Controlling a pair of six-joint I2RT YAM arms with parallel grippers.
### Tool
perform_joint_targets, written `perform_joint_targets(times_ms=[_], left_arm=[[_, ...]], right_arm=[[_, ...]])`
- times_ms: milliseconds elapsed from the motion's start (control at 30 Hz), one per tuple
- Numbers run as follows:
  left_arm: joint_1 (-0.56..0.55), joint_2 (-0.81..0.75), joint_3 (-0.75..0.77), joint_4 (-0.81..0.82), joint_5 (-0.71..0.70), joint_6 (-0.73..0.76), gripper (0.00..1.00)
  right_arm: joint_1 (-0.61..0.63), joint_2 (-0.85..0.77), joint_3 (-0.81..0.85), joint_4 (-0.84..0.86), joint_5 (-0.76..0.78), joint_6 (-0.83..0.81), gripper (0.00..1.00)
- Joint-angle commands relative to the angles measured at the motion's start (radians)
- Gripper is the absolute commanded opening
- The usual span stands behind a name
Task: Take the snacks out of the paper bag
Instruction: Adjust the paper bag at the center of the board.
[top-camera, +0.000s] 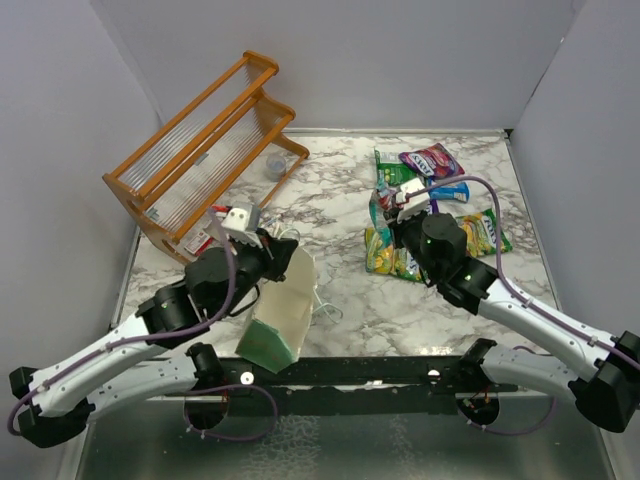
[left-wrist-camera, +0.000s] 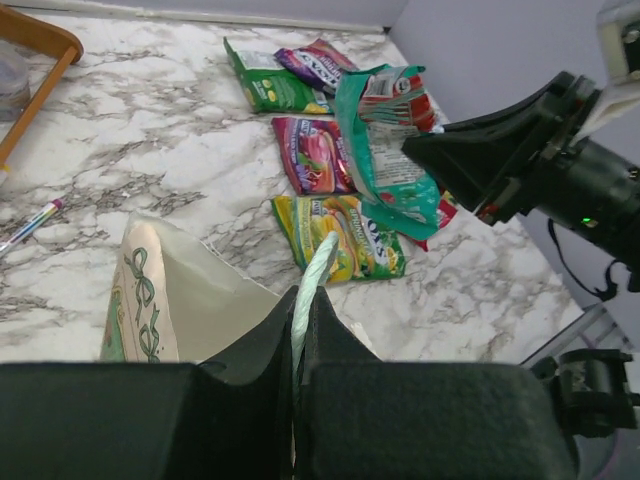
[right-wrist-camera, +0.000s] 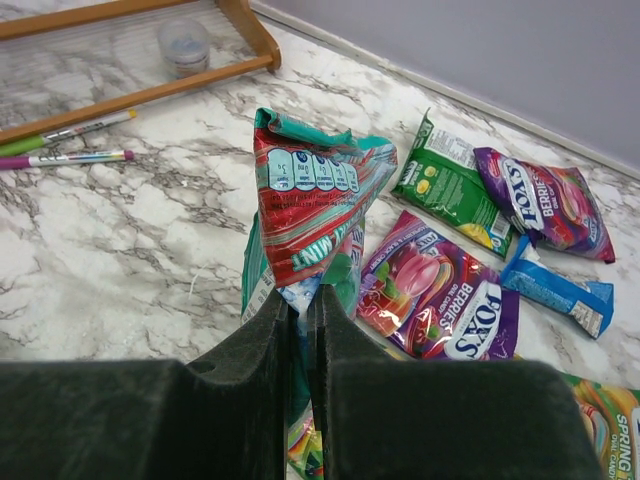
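The pale-green paper bag (top-camera: 282, 318) leans on the marble table (top-camera: 330, 200), cream inside facing up. My left gripper (top-camera: 281, 251) is shut on its upper rim; in the left wrist view the jaws (left-wrist-camera: 303, 305) pinch the pale-green edge of the bag (left-wrist-camera: 160, 300). My right gripper (top-camera: 407, 214) is shut on a red-and-teal mint packet (right-wrist-camera: 310, 190) and holds it upright above the pile; the gripper (right-wrist-camera: 305, 295) pinches the middle of its side. Loose snacks lie around it: green (right-wrist-camera: 450, 185), purple (right-wrist-camera: 545, 200), purple-pink (right-wrist-camera: 440, 290), blue (right-wrist-camera: 555, 290), yellow-green (top-camera: 485, 232).
An orange wooden rack (top-camera: 200, 150) stands at the back left with a small clear cup (top-camera: 276, 165) beside it. Two thin pens (right-wrist-camera: 70, 145) lie near the rack. Grey walls close in the table on three sides.
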Motion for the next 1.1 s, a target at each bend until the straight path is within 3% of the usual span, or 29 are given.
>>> perform_joint_targets(times_ms=[0,200,367,567,867,1067], left_arm=[[0.003,0.102,0.078,0.059,-0.052,0.073,0.00],[0.007,0.317,0.232,0.091,-0.025,0.186,0.00],[0.059,0.367,0.256,0.147,0.022,0.233,0.00],[0.177,0.320,0.236,0.136,0.079,0.277,0.00],[0.202,0.145,0.114,0.082,0.045,0.349,0.00],[0.201,0.099,0.074,-0.040,-0.143,0.251,0.00]], right_arm=[[-0.004,-0.059,-0.007,0.056,-0.027,0.011,0.02],[-0.005,-0.084,-0.014,0.055,-0.019,0.002,0.02],[-0.005,-0.094,-0.020,0.055,-0.021,-0.003,0.02],[-0.005,-0.093,-0.021,0.062,-0.017,-0.014,0.02],[-0.005,-0.081,-0.029,0.080,-0.029,-0.011,0.02],[-0.004,-0.071,-0.023,0.082,-0.041,-0.006,0.02]])
